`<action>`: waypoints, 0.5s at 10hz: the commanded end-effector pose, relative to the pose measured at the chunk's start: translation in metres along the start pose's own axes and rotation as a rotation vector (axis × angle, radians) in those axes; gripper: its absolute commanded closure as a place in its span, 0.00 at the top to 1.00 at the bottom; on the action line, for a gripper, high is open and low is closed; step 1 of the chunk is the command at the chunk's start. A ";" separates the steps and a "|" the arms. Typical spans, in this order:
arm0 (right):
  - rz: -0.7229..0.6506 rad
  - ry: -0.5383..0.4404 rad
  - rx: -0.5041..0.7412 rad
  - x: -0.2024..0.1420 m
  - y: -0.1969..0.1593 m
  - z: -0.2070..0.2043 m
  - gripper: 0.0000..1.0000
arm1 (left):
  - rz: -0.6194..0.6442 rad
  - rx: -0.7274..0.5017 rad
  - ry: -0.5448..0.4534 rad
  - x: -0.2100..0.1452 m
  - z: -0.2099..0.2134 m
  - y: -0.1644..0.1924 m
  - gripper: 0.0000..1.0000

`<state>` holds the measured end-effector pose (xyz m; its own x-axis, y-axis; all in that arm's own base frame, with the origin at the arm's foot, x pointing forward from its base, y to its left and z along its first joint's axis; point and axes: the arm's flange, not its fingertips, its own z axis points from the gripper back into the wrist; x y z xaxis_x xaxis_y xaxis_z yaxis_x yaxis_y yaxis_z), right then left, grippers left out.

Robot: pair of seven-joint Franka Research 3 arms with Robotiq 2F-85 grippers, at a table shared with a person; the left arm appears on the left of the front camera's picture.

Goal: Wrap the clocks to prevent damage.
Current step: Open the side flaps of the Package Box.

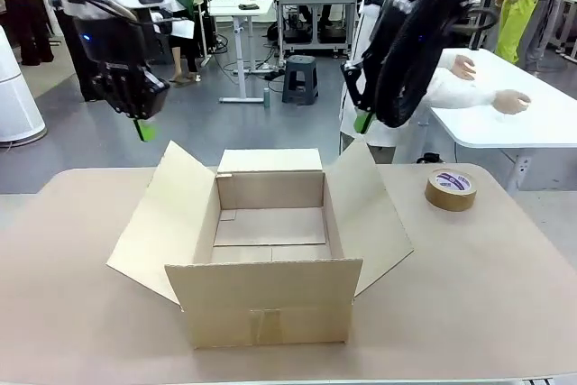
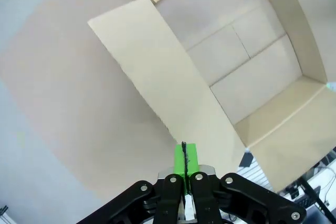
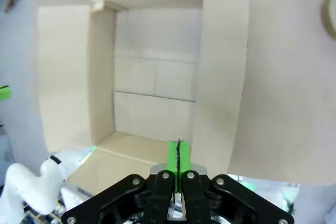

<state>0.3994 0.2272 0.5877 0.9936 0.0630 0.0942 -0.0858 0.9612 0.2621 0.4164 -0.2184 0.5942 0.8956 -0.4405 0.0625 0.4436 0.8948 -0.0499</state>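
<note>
Front view. An open cardboard box (image 1: 266, 290) stands at the middle of the tan table (image 1: 72, 313), all four flaps folded outward and its floor bare. A roll of brown tape (image 1: 451, 188) lies flat on the table to the right of the box, clear of the right flap. The left gripper (image 1: 144, 131) hangs in the air above and beyond the left flap, touching nothing; its green pads are pressed together. The right gripper (image 1: 362, 121) hangs above the far right corner of the box, also apart from it, pads together. A person in a white sleeve (image 1: 446, 89) stands beyond the table, both hands resting on a white table (image 1: 532, 128) farther back.

Left wrist view. The left gripper (image 2: 185, 153) has its green pads meeting along a thin dark line, with nothing between them. Below it lie one outspread flap of the cardboard box (image 2: 157, 72) and the bare floor of the box beyond that; the table (image 2: 52, 77) shows beside the flap.

Right wrist view. The right gripper (image 3: 178, 153) has its pads likewise pressed together and holds nothing. It looks straight down on the cardboard box (image 3: 220, 51), whose interior is bare cardboard. The edge of the roll of brown tape (image 3: 331, 17) shows at the picture's right margin, well apart from the box.
</note>
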 end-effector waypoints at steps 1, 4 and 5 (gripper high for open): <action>-0.001 -0.009 -0.063 0.007 0.011 -0.004 0.00 | 0.040 0.019 -0.104 -0.006 -0.002 0.011 0.00; 0.000 0.000 0.000 0.000 0.000 0.000 0.00 | 0.000 0.000 0.000 0.000 0.000 0.000 0.00; 0.003 0.010 -0.015 0.006 0.001 -0.008 0.01 | 0.012 -0.002 -0.030 0.003 -0.003 0.004 0.00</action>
<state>0.4033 0.2290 0.5861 0.9931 0.0699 0.0938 -0.0917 0.9629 0.2536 0.4185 -0.2193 0.5900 0.8969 -0.4352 0.0790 0.4398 0.8965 -0.0543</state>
